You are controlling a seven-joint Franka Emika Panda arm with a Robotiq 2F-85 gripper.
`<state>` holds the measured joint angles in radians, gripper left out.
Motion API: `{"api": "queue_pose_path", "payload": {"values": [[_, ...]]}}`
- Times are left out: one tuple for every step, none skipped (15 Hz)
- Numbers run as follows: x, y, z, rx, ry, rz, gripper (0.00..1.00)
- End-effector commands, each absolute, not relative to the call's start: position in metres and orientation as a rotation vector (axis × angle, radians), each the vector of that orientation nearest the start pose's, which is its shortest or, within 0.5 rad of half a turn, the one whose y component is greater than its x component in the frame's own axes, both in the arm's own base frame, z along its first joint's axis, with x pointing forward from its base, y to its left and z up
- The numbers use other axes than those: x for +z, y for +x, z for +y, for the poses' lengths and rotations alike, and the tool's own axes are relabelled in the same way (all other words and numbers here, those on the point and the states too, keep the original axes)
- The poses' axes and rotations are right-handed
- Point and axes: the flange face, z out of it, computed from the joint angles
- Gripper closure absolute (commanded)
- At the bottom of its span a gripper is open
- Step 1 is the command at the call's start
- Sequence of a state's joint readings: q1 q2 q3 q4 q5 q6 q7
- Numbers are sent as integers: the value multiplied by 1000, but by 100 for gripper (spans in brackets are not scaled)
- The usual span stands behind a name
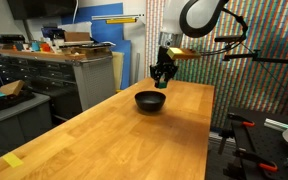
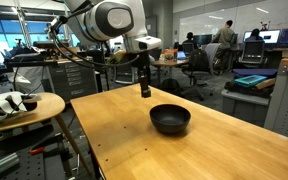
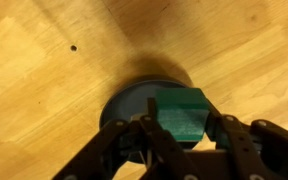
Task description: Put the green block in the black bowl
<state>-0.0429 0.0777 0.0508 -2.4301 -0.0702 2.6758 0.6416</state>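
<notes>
The black bowl (image 1: 150, 100) sits on the wooden table and shows in both exterior views (image 2: 170, 119). My gripper (image 1: 163, 80) hangs above the table, a little behind the bowl, also seen in the exterior view (image 2: 144, 91). In the wrist view the gripper (image 3: 181, 125) is shut on the green block (image 3: 180, 112), a dark-green cube held between the fingers. The bowl (image 3: 129, 105) lies below, partly under the block. The block is small but visible in the exterior views.
The wooden table (image 1: 104, 140) has long edges on both sides. A cabinet with clutter (image 1: 54, 60) stands beside it. A round stool with items (image 2: 19, 105) stands near the table. A small dark mark (image 3: 73, 47) is on the wood.
</notes>
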Motion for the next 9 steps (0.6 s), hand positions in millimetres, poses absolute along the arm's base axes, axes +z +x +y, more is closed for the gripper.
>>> {"api": "queue_pose_path", "payload": {"values": [[289,521,-11,-265,-3005,869,79],[285,525,-19,-260,-3005,878,79],[282,529,-26,-256,-3006,887,79],[279,532,-33,-250,-3006,893,79],[275,536,-39,-248,-3005,895,79],[271,542,-45,-250,-3001,898,79],[269,546,-50,-245,-2999,905,79],[267,551,-55,-247,-2994,909,79],[265,556,-58,-250,-2990,909,79]]}}
